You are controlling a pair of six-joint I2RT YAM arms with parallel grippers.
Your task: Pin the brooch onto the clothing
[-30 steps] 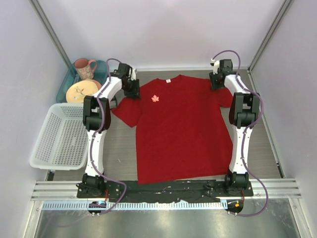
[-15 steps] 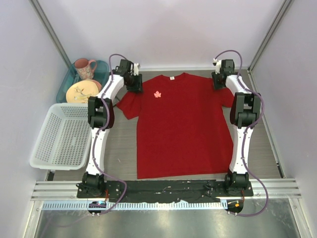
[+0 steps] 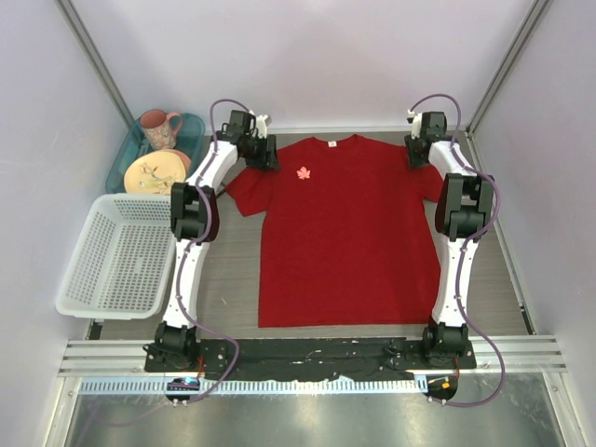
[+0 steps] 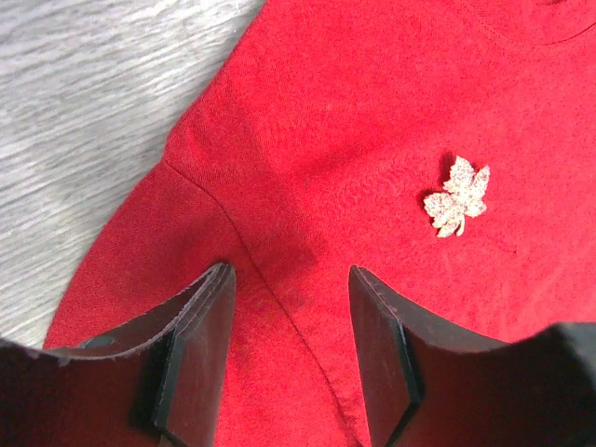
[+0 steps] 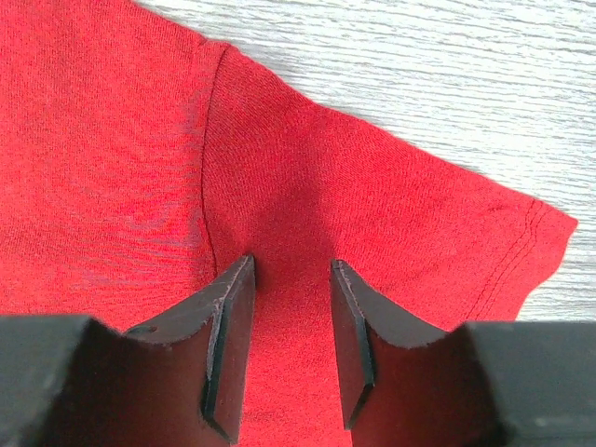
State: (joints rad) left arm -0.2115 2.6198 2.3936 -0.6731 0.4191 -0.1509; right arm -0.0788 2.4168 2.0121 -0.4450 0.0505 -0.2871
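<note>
The red T-shirt [image 3: 349,233] lies flat on the table, neck toward the far wall. The pale pink maple-leaf brooch [image 3: 304,173] sits on its chest near the left shoulder and also shows in the left wrist view [image 4: 457,196]. My left gripper [image 3: 262,155] is open, its jaws [image 4: 291,279] straddling the left shoulder seam of the shirt [image 4: 307,121], left of the brooch. My right gripper [image 3: 419,155] is open over the right sleeve, its jaws [image 5: 291,265] just right of the sleeve seam on the shirt [image 5: 102,158]. Neither gripper holds anything.
A white mesh basket [image 3: 121,256] stands at the left. Behind it a teal tray [image 3: 124,158] holds a pink mug [image 3: 160,128] and a yellow plate [image 3: 154,172]. Walls close in on both sides and the back.
The left arm has reached farther toward the back wall, and the right arm has moved slightly right. The shirt has slid with them, away and slightly right, and its left sleeve lies flatter.
</note>
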